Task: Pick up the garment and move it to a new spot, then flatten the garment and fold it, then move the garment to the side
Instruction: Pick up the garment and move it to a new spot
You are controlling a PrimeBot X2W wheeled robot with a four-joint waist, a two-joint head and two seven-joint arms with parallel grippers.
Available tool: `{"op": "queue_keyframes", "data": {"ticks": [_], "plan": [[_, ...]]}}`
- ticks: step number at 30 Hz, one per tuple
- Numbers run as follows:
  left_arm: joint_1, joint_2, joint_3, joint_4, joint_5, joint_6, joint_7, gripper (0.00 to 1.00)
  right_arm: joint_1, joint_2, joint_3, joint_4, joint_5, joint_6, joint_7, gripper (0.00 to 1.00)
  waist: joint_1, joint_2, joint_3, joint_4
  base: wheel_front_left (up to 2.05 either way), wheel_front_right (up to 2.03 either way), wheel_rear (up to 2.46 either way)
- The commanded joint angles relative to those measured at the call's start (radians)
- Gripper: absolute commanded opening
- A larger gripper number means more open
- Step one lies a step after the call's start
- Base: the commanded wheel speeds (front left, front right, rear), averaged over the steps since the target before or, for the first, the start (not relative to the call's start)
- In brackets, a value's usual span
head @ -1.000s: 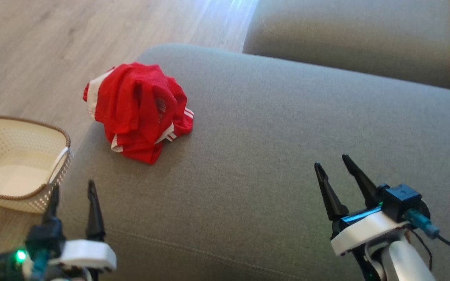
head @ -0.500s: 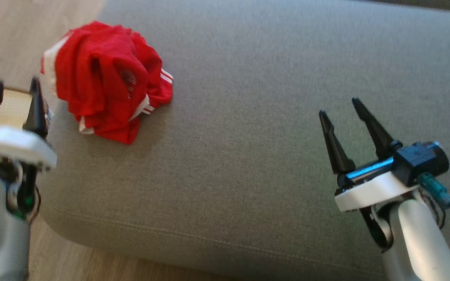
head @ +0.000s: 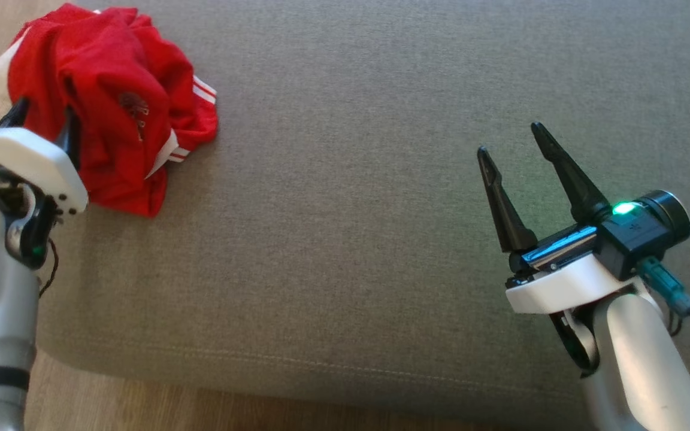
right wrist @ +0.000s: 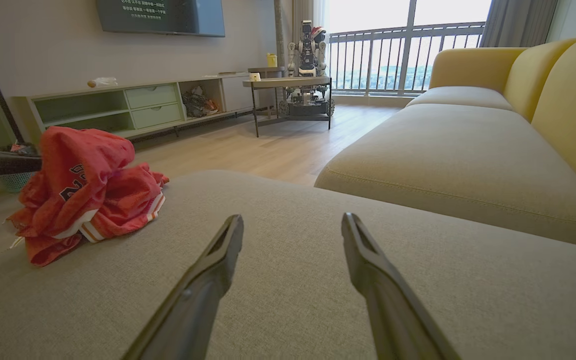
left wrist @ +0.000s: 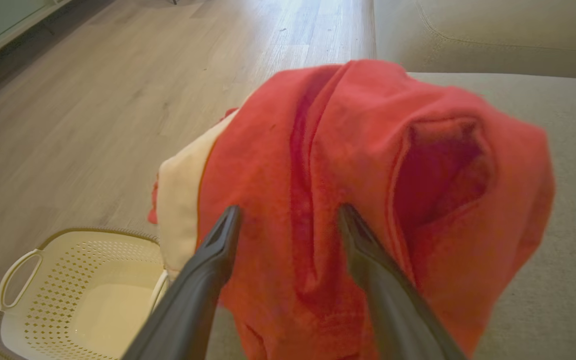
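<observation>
Red jersey [head: 111, 102], soft, light and limp, heaped at the left edge of the grey cushion [head: 351, 209]; my left gripper [left wrist: 289, 210], jaws apart, frames a raised fold I judge best pinched; my right gripper [head: 510, 137] open.

1. One crumpled red garment [head: 111, 96] with white stripes.
2. Two grippers: one left gripper [left wrist: 288, 215], one right gripper [head: 511, 140].
3. One cream perforated basket [left wrist: 48, 320].
4. One wall television [right wrist: 158, 15].
5. One low green cabinet [right wrist: 118, 105].
6. One side table [right wrist: 288, 82].
</observation>
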Motion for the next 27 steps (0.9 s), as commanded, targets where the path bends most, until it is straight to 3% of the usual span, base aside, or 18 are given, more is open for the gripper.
{"op": "queue_keyframes", "data": {"ticks": [1,4,5,6,17,27], "plan": [[-0.053,0.06,0.025,0.003,-0.007,-0.003,-0.007,1.0,-0.03,0.003,0.034,-0.04,-0.005,0.0,0.005,1.0,-0.0001,0.0,0.005,-0.012,0.0,0.0,0.0],[-0.08,0.068,0.012,0.076,-0.027,-0.007,-0.007,1.0,-0.037,0.003,0.047,-0.047,-0.003,0.0,0.01,1.0,-0.0001,0.0,0.011,-0.029,0.0,0.0,0.0],[-0.089,0.072,0.008,0.097,-0.03,-0.008,-0.011,0.44,-0.039,0.003,0.047,-0.049,-0.002,0.0,0.01,1.0,-0.0001,0.0,0.011,-0.033,0.0,0.0,0.0],[-0.097,0.077,0.003,0.115,-0.033,-0.009,-0.019,0.0,-0.04,0.003,0.046,-0.05,-0.001,0.0,0.01,1.0,-0.0001,0.0,0.011,-0.037,0.0,0.0,0.0],[-0.148,0.113,-0.026,0.152,-0.03,-0.003,-0.188,0.0,-0.014,0.003,0.034,-0.002,0.032,0.0,-0.013,1.0,-0.0001,0.0,-0.079,-0.032,0.0,0.0,0.0],[-0.128,0.129,0.001,-0.094,-0.042,0.048,-0.262,0.0,0.009,0.003,0.038,0.061,0.094,0.0,-0.035,1.0,-0.0001,0.0,-0.203,-0.017,0.0,0.0,0.0]]}}
